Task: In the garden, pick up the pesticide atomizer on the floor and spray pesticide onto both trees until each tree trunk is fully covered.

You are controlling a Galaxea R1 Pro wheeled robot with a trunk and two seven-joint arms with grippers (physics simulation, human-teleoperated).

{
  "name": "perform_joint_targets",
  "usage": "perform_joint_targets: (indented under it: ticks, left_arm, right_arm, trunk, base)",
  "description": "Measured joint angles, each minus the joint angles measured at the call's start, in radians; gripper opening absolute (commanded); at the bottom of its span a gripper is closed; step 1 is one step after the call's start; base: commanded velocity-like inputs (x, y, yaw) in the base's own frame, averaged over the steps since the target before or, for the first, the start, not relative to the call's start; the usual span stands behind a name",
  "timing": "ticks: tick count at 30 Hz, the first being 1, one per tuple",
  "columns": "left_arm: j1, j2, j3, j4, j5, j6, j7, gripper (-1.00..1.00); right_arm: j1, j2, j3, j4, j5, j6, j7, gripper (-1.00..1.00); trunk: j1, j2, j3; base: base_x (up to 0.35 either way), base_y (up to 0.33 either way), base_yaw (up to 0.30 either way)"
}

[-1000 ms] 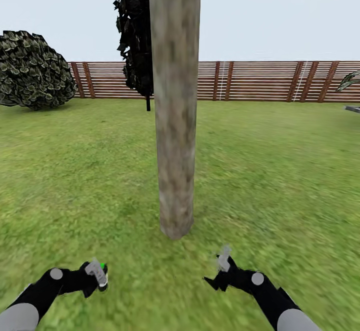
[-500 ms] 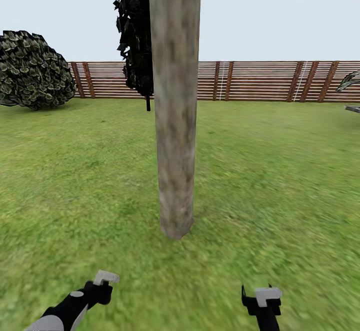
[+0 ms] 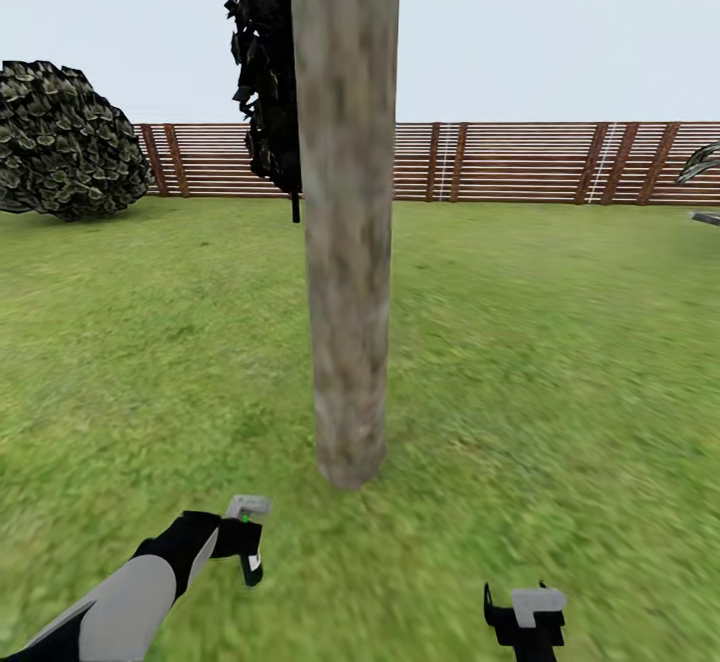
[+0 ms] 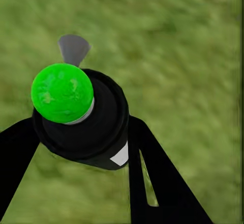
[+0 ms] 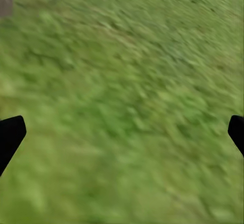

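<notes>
One tree (image 3: 345, 242) stands straight ahead, its thick, smooth beige-grey trunk rising from the grass. My left gripper (image 3: 246, 545) hovers low, a little short of the trunk's base and to its left, shut on the pesticide atomizer (image 3: 247, 509). In the left wrist view the atomizer (image 4: 84, 117) shows a black body, a green ball on top and a grey nozzle, held between the black fingers (image 4: 152, 173) of the left gripper (image 4: 81, 132). At the lower right my right gripper (image 3: 527, 610) is open; in its wrist view the right gripper (image 5: 122, 132) holds nothing over grass.
A black conifer (image 3: 265, 72) stands behind the trunk, a round dark bush (image 3: 65, 142) at the far left. A brown slatted fence (image 3: 520, 162) closes off the back of the lawn. Open grass (image 3: 560, 342) spreads on both sides of the trunk.
My left arm has moved forward and right towards the trunk's base with the atomizer. The right gripper drew back to the lower edge and now stays there.
</notes>
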Motion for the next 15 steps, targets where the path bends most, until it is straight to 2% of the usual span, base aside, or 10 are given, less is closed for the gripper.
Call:
perform_joint_targets:
  ticks: [2, 6, 8, 10, 15]
  left_arm:
    - [-0.002, -0.002, -0.002, -0.001, -0.001, 0.003, 0.001, -1.0]
    - [-0.005, -0.012, -0.002, 0.0, 0.0, 0.004, 0.0, -1.0]
    - [-0.003, -0.034, -0.002, 0.001, 0.001, 0.004, 0.0, -1.0]
    - [-0.003, -0.041, -0.003, 0.001, -0.002, 0.004, 0.0, -1.0]
    - [0.002, -0.043, -0.003, 0.001, -0.002, 0.004, 0.0, -1.0]
  right_arm:
    - [0.0, 0.0, 0.0, 0.001, 0.0, 0.0, 0.0, 1.0]
    - [0.0, -0.001, -0.001, -0.001, -0.002, 0.0, 0.0, 1.0]
    - [0.0, -0.001, -0.002, -0.002, -0.024, 0.0, -0.001, 1.0]
    - [0.0, -0.002, -0.001, -0.002, -0.044, 0.0, -0.001, 1.0]
    - [0.0, -0.003, -0.001, -0.001, -0.055, 0.0, -0.001, 1.0]
  trunk:
    - [0.0, 0.0, 0.0]
    - [0.0, 0.0, 0.0]
    - [0.0, 0.0, 0.0]
    - [0.0, 0.0, 0.0]
    - [0.001, 0.0, 0.0]
  base:
    - [0.194, -0.249, -0.028]
    - [0.115, -0.277, -0.227]
    - [0.019, -0.281, -0.066]
    - [0.007, -0.281, -0.023]
    - [-0.181, -0.201, -0.003]
